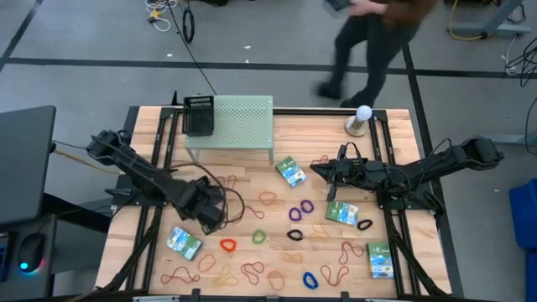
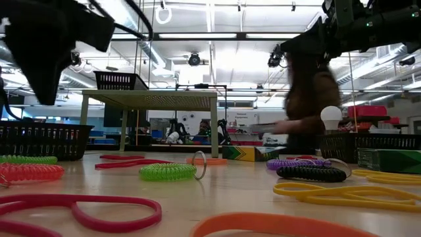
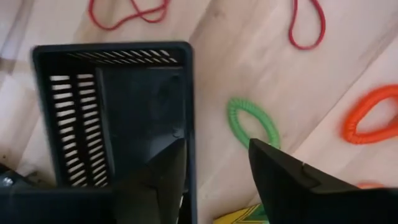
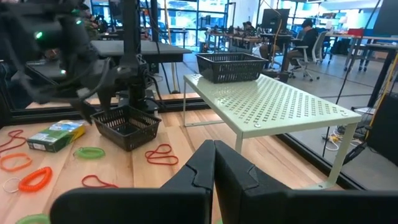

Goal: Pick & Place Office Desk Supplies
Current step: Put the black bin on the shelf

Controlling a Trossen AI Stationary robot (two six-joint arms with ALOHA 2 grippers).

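High view: left gripper (image 1: 210, 210) sat over a black mesh tray (image 1: 208, 216) on the table (image 1: 394, 126); rubber bands (image 1: 267, 198) and packets (image 1: 290, 172) lay scattered between it and the right gripper (image 1: 323, 168), which hung beside one packet.

Low view: coiled green band (image 2: 168, 172) and black band (image 2: 310, 173) lay on the wood below both arms.

Left wrist view: fingers (image 3: 281, 174) stood parted, straddling the tray's wall (image 3: 188, 112), gripping nothing; a green band (image 3: 251, 122) lay just beyond them.

Right wrist view: right fingers (image 4: 233, 168) were pressed together, empty; ahead stood the perforated shelf (image 4: 273, 102) carrying a second tray (image 4: 230, 65).
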